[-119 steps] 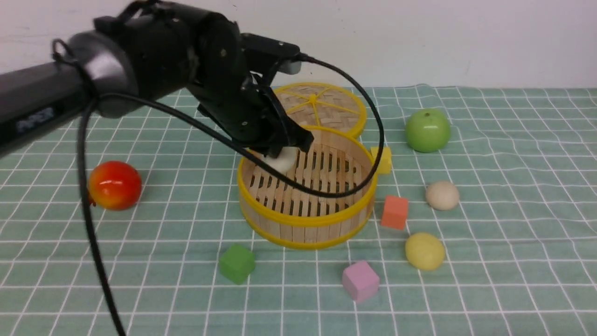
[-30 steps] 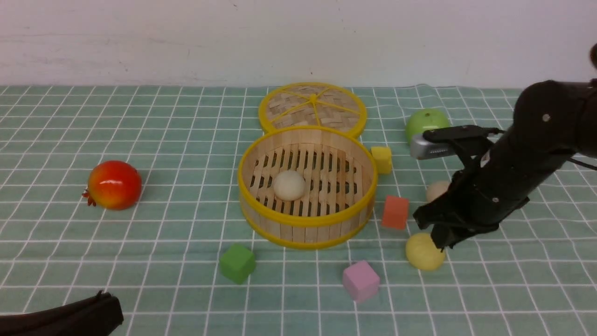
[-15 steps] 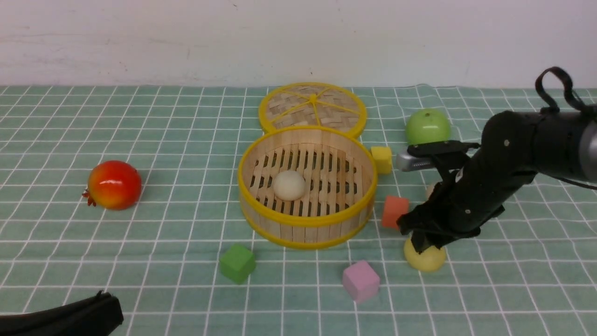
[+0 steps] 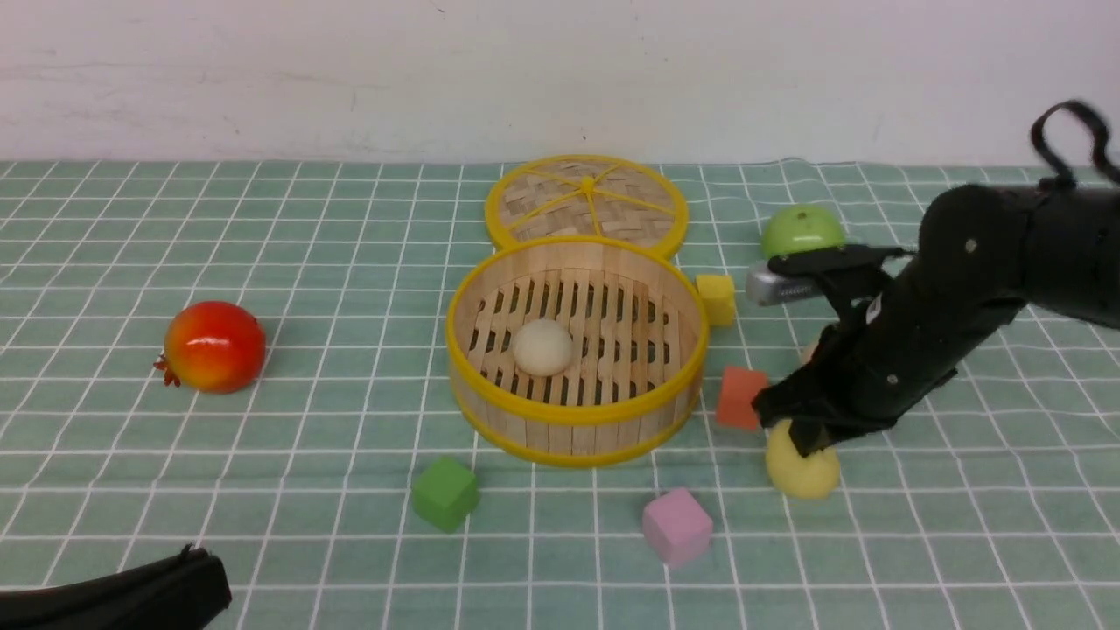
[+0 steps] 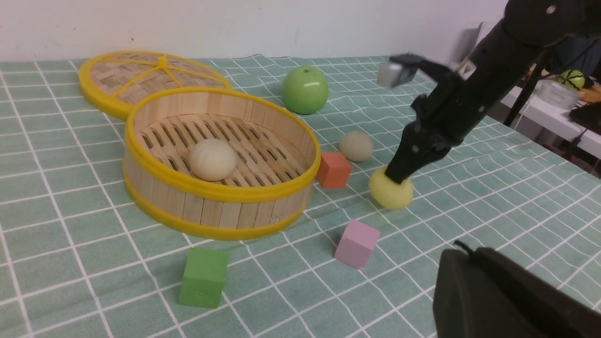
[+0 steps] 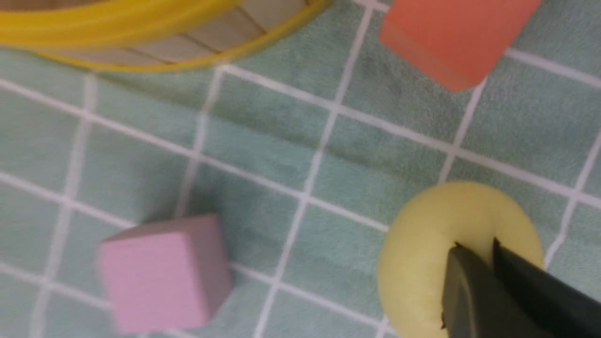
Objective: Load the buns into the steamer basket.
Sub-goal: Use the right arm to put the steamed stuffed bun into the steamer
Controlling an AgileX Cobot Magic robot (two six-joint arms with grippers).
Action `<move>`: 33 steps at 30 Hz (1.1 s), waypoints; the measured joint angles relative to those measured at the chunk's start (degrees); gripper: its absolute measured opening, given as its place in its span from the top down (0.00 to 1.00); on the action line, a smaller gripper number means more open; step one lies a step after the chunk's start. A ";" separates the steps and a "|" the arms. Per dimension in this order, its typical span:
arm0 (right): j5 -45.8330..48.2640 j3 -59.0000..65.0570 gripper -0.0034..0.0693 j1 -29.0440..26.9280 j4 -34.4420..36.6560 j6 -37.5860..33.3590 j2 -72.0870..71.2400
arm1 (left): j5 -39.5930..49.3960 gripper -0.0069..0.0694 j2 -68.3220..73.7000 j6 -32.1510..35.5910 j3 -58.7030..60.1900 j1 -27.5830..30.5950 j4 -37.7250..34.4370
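1. The basket stands mid-worktop on a green checked cloth, open side up.
2. An off-white bun lies on the basket's slotted floor, left of its centre.
3. The yellow bun is held just above the cloth, outside the basket and to its front right, just beside the orange cube.
4. The right gripper lifts the yellow bun at a slant. In the right wrist view its fingers stand nearly together and are pinched into the soft top of the bun, which is dented around them.
5. The yellow bun is just clear of the cloth.
6. The beige bun lies on the cloth behind the orange cube, well outside the basket. In the front view the right arm hides nearly all of it.
7. The left gripper is raised over the near left edge of the worktop, closed, well apart from the basket.
8. The lid lies flat behind the basket, its rim touching the basket's rear.
9. The apple is to the lid's right, partly behind the right arm.
10. A yellow cube is just beside the basket's right wall.
11. A green cube and a pink cube lie in front of the basket.
12. A pomegranate sits far left.
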 joint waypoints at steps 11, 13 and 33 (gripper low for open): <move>-8.11 -15.67 0.94 8.34 -2.02 -1.42 6.11 | 0.00 0.91 0.00 0.00 0.00 0.00 0.00; -9.22 -18.02 0.94 8.26 -3.28 -1.48 10.09 | 0.00 0.90 0.00 0.00 0.00 0.00 0.00; -6.81 -20.85 0.25 7.84 -12.74 -1.23 9.79 | 0.00 0.89 0.00 0.00 0.00 0.00 -0.02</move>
